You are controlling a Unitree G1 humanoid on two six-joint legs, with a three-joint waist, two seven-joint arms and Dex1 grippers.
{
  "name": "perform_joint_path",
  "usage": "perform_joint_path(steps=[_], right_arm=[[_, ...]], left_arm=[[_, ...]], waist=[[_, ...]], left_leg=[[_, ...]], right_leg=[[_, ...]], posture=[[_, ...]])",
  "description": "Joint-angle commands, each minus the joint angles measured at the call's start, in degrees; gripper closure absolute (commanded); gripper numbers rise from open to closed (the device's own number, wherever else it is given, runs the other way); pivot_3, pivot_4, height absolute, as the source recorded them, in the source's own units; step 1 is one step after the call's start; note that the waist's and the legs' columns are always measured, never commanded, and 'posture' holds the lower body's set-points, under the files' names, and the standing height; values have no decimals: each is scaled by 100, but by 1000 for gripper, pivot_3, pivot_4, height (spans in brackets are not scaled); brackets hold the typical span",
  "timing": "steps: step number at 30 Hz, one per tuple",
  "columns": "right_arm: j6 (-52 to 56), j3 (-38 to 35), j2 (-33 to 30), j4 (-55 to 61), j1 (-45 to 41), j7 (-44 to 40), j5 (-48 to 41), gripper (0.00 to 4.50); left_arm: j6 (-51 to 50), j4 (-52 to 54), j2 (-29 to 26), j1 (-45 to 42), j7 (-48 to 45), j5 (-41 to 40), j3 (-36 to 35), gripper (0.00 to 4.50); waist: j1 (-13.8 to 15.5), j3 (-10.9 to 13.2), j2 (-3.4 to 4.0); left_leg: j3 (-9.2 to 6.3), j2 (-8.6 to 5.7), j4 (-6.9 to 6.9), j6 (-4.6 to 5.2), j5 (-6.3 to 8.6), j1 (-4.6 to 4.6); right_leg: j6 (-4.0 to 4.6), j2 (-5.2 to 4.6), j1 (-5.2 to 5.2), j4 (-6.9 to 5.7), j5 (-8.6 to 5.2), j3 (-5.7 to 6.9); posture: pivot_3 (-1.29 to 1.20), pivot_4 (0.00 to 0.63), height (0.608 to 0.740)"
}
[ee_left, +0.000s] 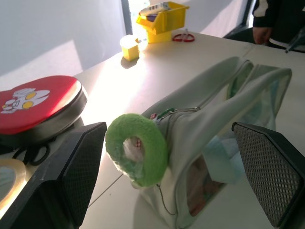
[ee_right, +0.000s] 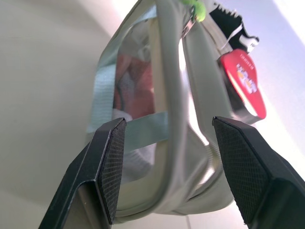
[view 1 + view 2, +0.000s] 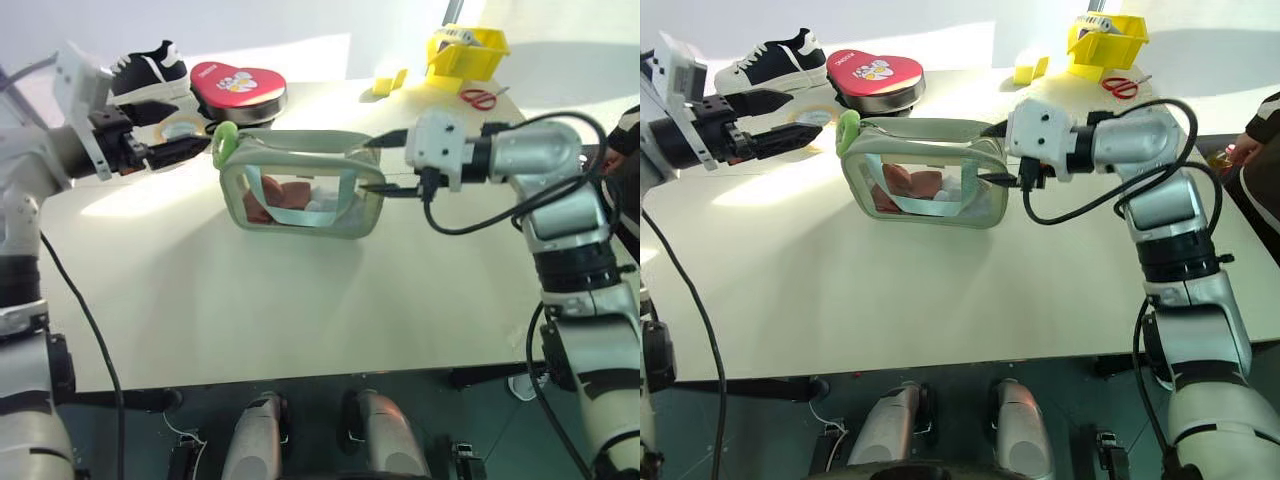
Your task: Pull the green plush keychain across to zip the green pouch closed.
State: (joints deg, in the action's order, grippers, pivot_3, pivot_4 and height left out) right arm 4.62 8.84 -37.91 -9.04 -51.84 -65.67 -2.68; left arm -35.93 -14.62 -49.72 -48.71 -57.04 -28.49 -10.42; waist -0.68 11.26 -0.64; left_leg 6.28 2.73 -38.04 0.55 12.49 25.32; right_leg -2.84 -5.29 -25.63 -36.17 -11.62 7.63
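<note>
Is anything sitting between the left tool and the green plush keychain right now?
Nothing visible. The left tool is open, and the green plush keychain hangs at the near end of the green pouch just beyond its open fingertips. The red heart tin lies off to the side, out of the path.

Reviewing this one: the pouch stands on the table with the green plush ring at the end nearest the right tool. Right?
Not quite. The plush ring hangs at the pouch end nearest the left tool, as the left eye view shows. The pouch does stand on the table.
</note>
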Motion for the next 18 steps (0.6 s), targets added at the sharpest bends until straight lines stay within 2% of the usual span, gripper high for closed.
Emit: perform_joint_path(steps=[1, 3, 7, 18], right_arm=[[-177, 16, 57, 11, 23, 323, 194, 1748], [-174, 39, 100, -73, 57, 373, 210, 2301], [-224, 92, 100, -88, 119, 404, 219, 4406], [-150, 103, 75, 212, 293, 450, 218, 4468]], left_arm=[[408, -467, 89, -388, 99, 190, -68, 0], [607, -830, 234, -553, 206, 330, -26, 0], [1076, -1596, 523, -840, 434, 698, 91, 0], [1985, -2985, 1040, -1127, 403, 1353, 373, 0]], waist=[[5, 0, 0], [13, 0, 0], [12, -1, -2], [1, -3, -5]], left_leg=[[1, 0, -2, 0, 0, 2], [0, -1, -2, 0, 0, 3], [5, -3, -2, 2, 1, 4], [11, -3, -3, 3, 1, 3]], right_leg=[[0, 0, -1, 0, 0, 0], [3, 0, -1, 1, 2, 0], [2, -1, 1, 2, 2, 1], [2, 1, 2, 2, 2, 2]], posture=[[0, 150, 740], [0, 150, 740], [0, 150, 740], [0, 150, 740]])
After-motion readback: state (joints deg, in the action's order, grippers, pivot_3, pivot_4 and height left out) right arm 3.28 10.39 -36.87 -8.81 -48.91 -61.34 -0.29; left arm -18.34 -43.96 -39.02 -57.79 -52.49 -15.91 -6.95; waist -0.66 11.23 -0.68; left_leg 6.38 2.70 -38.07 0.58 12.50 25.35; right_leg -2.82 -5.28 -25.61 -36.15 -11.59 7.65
